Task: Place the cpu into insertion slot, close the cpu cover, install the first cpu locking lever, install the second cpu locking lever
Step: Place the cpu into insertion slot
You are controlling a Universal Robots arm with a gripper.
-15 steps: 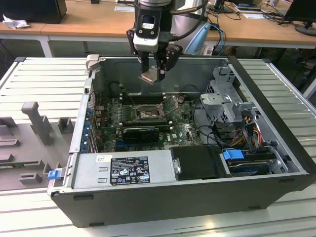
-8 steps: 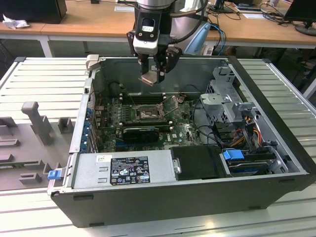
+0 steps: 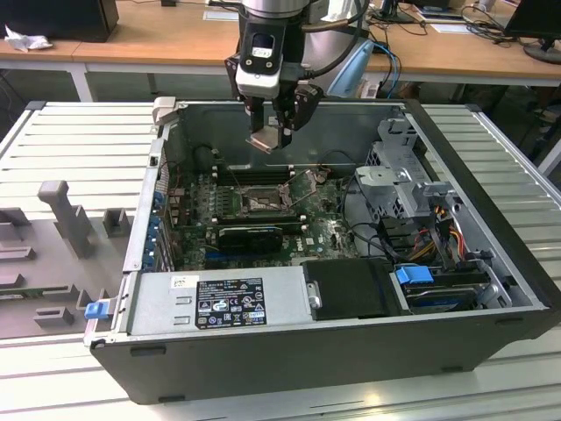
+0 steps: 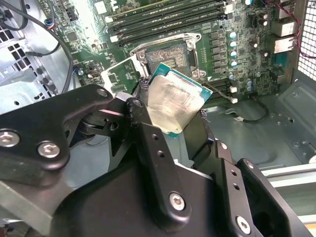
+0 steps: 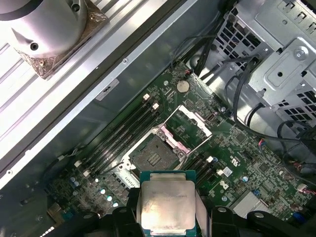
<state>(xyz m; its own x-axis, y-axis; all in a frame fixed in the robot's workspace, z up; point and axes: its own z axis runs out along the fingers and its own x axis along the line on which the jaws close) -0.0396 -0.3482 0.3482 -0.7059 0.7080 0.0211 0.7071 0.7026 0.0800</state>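
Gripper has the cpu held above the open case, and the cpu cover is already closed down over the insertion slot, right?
Not quite. The cpu cover is open, swung back beside the insertion slot, whose dark centre lies bare in the first wrist view. The rest stands: the gripper holds the cpu above the open case.

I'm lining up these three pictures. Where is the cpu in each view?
Exterior view: the cpu hangs in the gripper above the computer case.
Second wrist view: the cpu, tilted, in front of the insertion slot.
First wrist view: the cpu, close beside the insertion slot.
Shared landmark: the empty insertion slot.
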